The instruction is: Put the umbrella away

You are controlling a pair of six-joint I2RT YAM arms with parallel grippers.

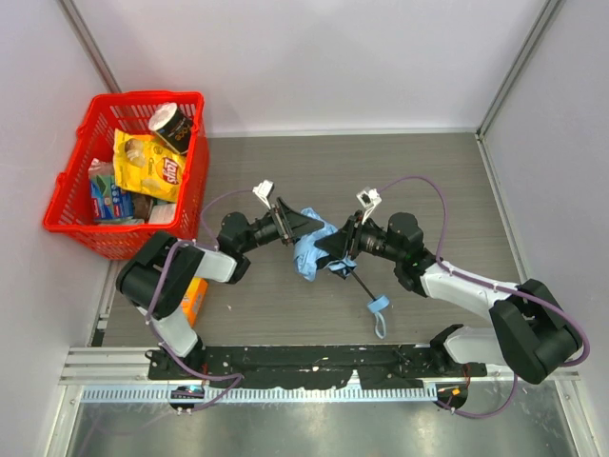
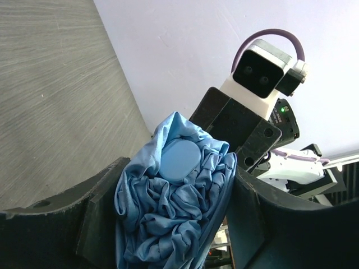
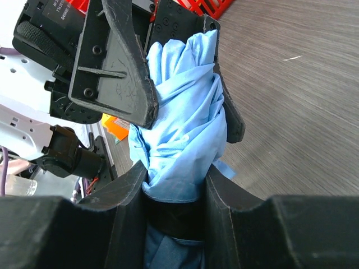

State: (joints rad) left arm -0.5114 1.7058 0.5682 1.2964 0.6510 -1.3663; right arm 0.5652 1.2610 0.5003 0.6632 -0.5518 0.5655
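The umbrella (image 1: 306, 255) is a crumpled light-blue bundle held above the table's middle between both grippers. Its thin black shaft (image 1: 360, 282) slants toward the near right and ends in a blue strap loop (image 1: 379, 309) on the table. My left gripper (image 1: 293, 228) is closing on the fabric end; in the left wrist view the folds and round blue cap (image 2: 179, 159) fill the space between the jaws (image 2: 174, 218). My right gripper (image 1: 339, 249) is shut on the bundle's other end, where the fabric (image 3: 185, 129) sits between its jaws (image 3: 175, 190). The left gripper's fingers (image 3: 118, 67) show just beyond.
A red basket (image 1: 143, 96) with snack bags and a can stands at the far left by the wall. An orange box (image 1: 195, 300) lies near the left arm's base. White walls close the back and both sides.
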